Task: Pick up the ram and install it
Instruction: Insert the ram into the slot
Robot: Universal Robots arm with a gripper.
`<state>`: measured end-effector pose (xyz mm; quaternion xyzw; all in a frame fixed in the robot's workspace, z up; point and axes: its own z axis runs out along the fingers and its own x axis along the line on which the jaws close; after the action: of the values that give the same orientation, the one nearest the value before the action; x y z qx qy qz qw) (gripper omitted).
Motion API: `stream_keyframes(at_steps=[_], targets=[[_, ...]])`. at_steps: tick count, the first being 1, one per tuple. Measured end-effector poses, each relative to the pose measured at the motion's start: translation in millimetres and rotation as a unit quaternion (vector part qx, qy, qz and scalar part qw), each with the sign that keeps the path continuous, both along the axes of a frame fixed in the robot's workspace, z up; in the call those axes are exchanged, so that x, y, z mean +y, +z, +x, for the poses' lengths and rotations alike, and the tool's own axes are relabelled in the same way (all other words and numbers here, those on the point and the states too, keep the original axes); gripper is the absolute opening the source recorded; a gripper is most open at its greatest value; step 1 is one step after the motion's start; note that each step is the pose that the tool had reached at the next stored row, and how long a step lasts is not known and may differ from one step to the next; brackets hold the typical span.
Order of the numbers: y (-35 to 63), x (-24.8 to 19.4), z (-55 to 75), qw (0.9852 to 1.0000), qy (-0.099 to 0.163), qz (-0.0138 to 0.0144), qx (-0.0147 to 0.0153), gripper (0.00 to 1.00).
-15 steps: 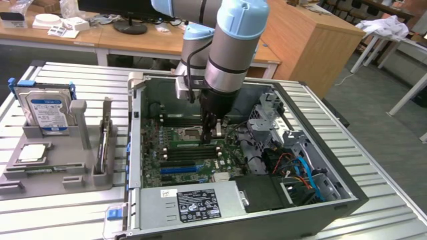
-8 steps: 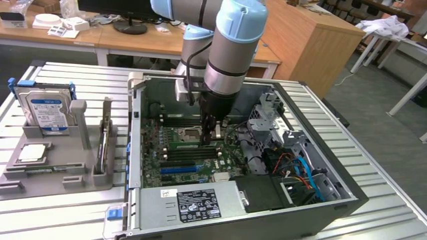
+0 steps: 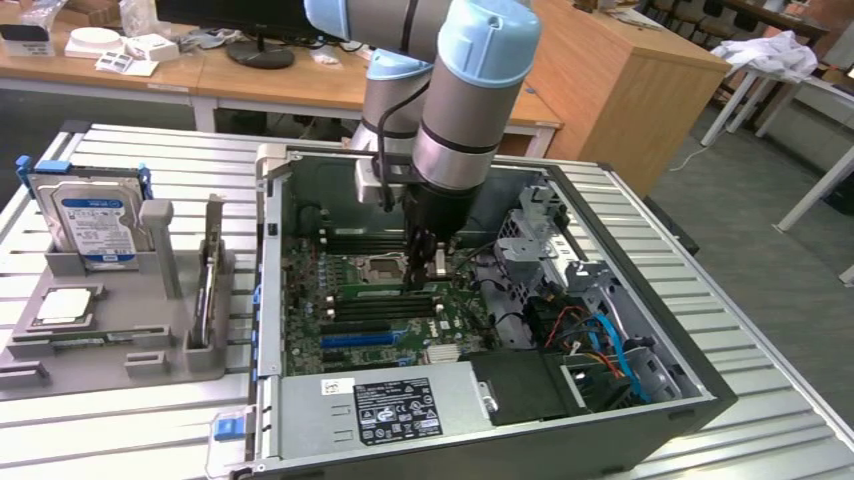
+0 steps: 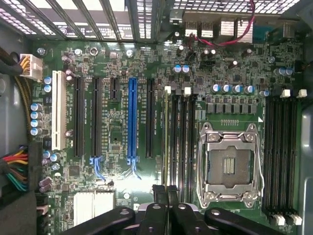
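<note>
pickup looks done: claw (image 4: 166, 195) is closed on the ram (image 4: 167, 137), which the wrist view shows edge-on as a thin strip running away from the fingertips. the ram sits in line with the outermost slot (image 4: 172, 142) of the bank just beside the cpu socket (image 4: 229, 164), on that bank's far side from the socket. install is in progress, not confirmed: can't tell whether the stick is pressed home or only resting at the slot mouth, and the white latch tabs (image 4: 187, 90) at the far end don't settle it either way. left to do, as a judgement: seat fully, latches closed, release. arm pose: the arm drops near vertical into the open case (image 3: 667, 400) lying on its side on the slatted counter (image 3: 134, 160), claw pointing straight down at the motherboard (image 4: 117, 132), over the area next to the socket. off to the exterior view's left, the hard drive (image 3: 91, 225) stands in the grey tray (image 3: 120, 340), well apart from the work.
</note>
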<state>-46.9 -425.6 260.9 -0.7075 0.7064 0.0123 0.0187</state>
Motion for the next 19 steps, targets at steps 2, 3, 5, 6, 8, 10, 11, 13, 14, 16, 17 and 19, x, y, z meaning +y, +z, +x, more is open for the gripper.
stream_keyframes(at_steps=[2,3,5,6,8,10,11,13,14,16,17,19], targets=[[0.0,0.0,0.0,1.0,0.0,-0.0001,0.0,0.11],[0.0,0.0,0.1,1.0,0.0,0.0,0.0,0.11],[-0.5,0.7,0.2,1.0,0.0,0.0003,-0.0001,0.11],[-0.7,1.5,0.2,1.0,0.0,0.0004,0.0,0.11],[-1.2,2.6,0.2,1.0,0.0,0.0007,0.0,0.11],[-1.3,3.0,0.2,1.0,0.0,0.0007,0.0,0.11],[-1.4,3.2,0.1,1.0,0.0,0.0007,0.0,0.11],[-2.6,3.4,0.2,1.0,0.0,0.0007,0.0,0.11],[-3.3,3.5,0.2,1.0,0.0,0.0007,0.0,0.11],[-4.6,3.6,0.1,1.0,-0.001,0.0007,0.0,0.11],[-5.3,3.6,0.1,1.0,-0.001,0.0007,0.0,0.11],[-6.5,3.7,0.1,1.0,-0.001,0.0008,0.0,0.11]])
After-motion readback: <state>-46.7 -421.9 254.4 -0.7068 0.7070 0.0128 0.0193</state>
